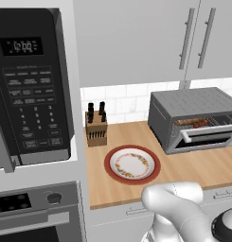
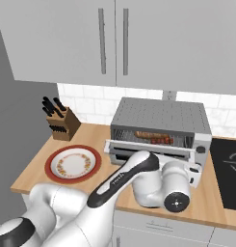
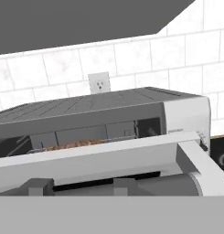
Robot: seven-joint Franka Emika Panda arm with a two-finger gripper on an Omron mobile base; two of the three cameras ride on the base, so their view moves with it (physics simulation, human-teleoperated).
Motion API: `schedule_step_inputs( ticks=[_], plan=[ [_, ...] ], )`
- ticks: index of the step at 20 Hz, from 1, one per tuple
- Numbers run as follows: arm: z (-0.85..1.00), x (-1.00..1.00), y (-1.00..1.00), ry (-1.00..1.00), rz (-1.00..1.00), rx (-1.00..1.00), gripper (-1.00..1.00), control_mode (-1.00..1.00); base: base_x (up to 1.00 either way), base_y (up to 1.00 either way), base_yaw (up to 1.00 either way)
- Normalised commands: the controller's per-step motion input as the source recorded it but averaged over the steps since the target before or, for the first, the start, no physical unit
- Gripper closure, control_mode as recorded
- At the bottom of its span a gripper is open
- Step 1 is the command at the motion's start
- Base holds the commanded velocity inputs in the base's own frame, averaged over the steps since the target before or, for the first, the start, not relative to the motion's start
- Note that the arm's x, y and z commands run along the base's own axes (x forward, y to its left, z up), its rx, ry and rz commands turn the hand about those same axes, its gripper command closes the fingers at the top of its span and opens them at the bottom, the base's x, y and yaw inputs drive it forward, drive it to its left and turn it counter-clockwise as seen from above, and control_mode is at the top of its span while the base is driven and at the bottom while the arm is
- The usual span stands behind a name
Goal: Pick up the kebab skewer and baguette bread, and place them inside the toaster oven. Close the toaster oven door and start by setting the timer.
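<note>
The toaster oven [image 1: 193,106] [image 2: 158,116] [image 3: 109,105] stands at the back right of the wooden counter. Its door [image 1: 207,137] [image 2: 153,150] [image 3: 99,157] is tilted partway up, leaving a gap above it. Inside, on the wire rack, lie the golden baguette bread [image 2: 146,134] [image 3: 74,145] and the dark red kebab skewer [image 2: 163,140] [image 1: 195,124]. My gripper [image 2: 195,174] sits low in front of the door's right end, close under its handle bar [image 3: 145,183]. The spacing of its fingers is hidden.
An empty red-rimmed plate [image 1: 110,158] [image 2: 52,159] lies left of the oven, with a knife block [image 1: 96,126] [image 2: 61,123] behind it. A black microwave [image 1: 27,85] hangs at the far left. A dark cooktop [image 2: 228,164] borders the counter on the right.
</note>
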Motion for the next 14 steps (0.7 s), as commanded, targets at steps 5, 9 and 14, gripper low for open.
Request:
schedule_step_inputs(
  ticks=[5,9,14],
  plan=[
    [-0.14,0.17,0.0,0.08,0.0,0.0,-1.0,-1.0,0.0,0.0,0.0],
    [-0.2,0.17,0.0,0.08,0.0,0.0,-1.0,-1.0,0.0,0.0,0.0],
    [-0.31,0.43,0.0,0.01,0.0,0.0,-1.0,-1.0,0.0,0.0,0.0]
  ],
)
